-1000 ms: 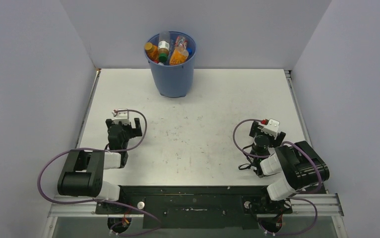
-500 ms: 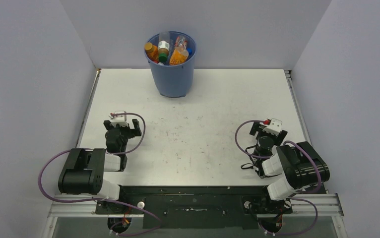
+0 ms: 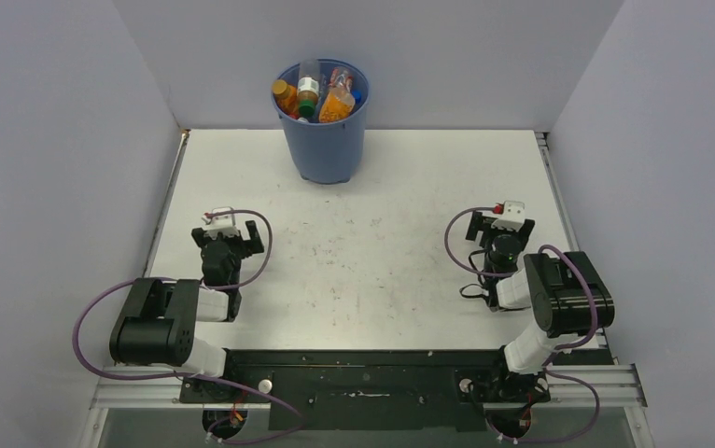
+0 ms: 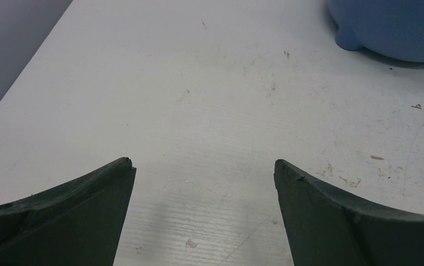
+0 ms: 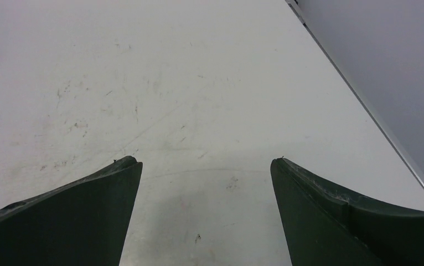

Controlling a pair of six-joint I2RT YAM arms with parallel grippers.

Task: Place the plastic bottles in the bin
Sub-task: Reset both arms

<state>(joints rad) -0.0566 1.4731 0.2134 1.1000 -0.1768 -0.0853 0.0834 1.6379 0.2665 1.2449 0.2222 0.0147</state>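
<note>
The blue bin (image 3: pixel 324 142) stands at the far middle of the white table, and its base shows in the left wrist view (image 4: pixel 398 25). Several plastic bottles (image 3: pixel 316 93) fill it, orange ones and clear ones with coloured caps; no bottle lies on the table. My left gripper (image 3: pixel 231 235) sits low at the near left, open, with only bare table between its fingers (image 4: pixel 203 163). My right gripper (image 3: pixel 504 230) sits low at the near right, also open and empty (image 5: pixel 205 160). Both point towards the far wall.
The white table (image 3: pixel 382 233) is scuffed, with small specks. Grey walls close it in on the left, back and right. A metal rail (image 5: pixel 365 105) runs along the right edge, close to my right gripper. A black base plate (image 3: pixel 363 378) lies at the near edge.
The right arm has swung so that its gripper sits a little nearer the far wall and straighter. The left gripper shifted slightly left early on. Both stayed open.
</note>
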